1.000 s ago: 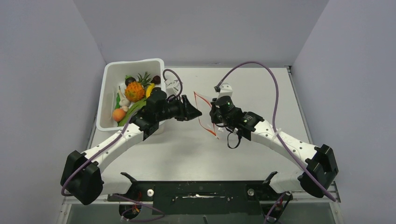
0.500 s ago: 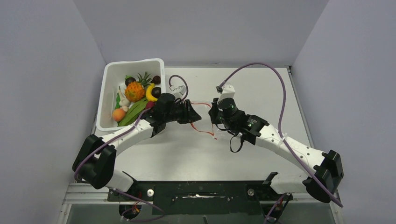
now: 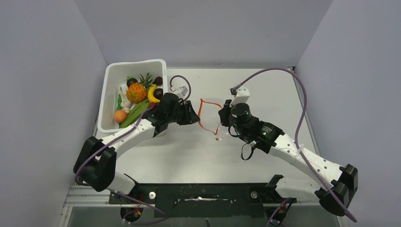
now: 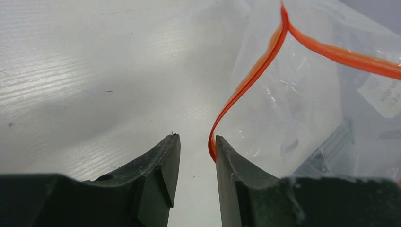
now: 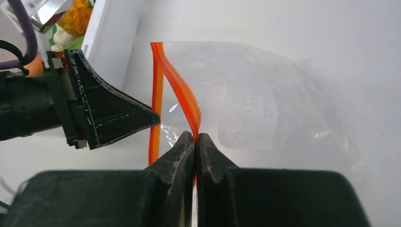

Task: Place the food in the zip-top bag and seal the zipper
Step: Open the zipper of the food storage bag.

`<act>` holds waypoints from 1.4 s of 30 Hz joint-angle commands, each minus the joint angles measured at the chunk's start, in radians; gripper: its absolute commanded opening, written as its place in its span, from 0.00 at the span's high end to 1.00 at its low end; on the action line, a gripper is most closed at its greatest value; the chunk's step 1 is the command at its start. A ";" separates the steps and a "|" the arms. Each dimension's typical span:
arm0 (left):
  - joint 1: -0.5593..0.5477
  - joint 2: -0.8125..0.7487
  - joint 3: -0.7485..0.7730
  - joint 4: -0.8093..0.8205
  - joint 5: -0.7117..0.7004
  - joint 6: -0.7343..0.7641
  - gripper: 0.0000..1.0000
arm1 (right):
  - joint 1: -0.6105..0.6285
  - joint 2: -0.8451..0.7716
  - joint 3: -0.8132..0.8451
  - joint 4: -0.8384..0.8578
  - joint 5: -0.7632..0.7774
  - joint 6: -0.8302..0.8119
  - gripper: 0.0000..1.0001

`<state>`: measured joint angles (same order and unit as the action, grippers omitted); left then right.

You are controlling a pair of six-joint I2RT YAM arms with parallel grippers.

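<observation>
Top view: bright, even overhead light. No hard shadows, only soft grey ones under the arms [image 3: 127, 137] on the table [image 3: 265, 90]. Sharp corner to corner, with a slight wide-angle lean in the walls [image 3: 47, 71].

Left wrist: broad glare sheen on the table, top-left. The left gripper's fingers [image 4: 156, 184] are soft at the bottom edge. The bag [image 4: 302, 94] film shows faint reflections; the orange strip [image 4: 255, 71] is crisp.

Right wrist: the right gripper's fingers [image 5: 177, 161] are close and blurry, the strip is in focus. The tub [image 5: 116, 38] wall is nearly blown out. Bag crinkles catch small highlights.
</observation>
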<state>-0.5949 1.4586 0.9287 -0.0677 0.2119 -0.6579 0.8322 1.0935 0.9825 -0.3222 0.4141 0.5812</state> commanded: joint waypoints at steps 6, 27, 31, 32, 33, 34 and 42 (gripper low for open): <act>0.000 -0.120 0.051 0.052 0.094 0.006 0.56 | 0.004 0.030 -0.008 0.084 0.035 -0.014 1.00; 0.226 -0.303 0.206 -0.209 -0.277 0.218 0.27 | -0.011 -0.021 -0.037 0.083 0.000 -0.071 1.00; 0.348 -0.258 0.250 -0.283 -0.293 0.213 0.34 | -0.018 -0.029 -0.034 0.079 -0.025 -0.079 1.00; 0.380 -0.250 0.249 -0.284 -0.289 0.215 0.34 | -0.019 -0.029 -0.031 0.077 -0.030 -0.081 1.00; 0.408 -0.241 0.244 -0.280 -0.287 0.217 0.35 | -0.019 -0.028 -0.028 0.073 -0.032 -0.084 1.00; 0.434 -0.229 0.239 -0.276 -0.278 0.217 0.35 | -0.019 -0.030 -0.025 0.069 -0.034 -0.085 1.00; 0.535 -0.064 0.254 -0.282 -0.220 0.278 0.37 | -0.025 -0.027 -0.015 0.069 -0.040 -0.083 1.00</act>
<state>-0.0746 1.3300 1.1324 -0.3447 -0.0467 -0.4305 0.8169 1.0882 0.9485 -0.2874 0.3786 0.5049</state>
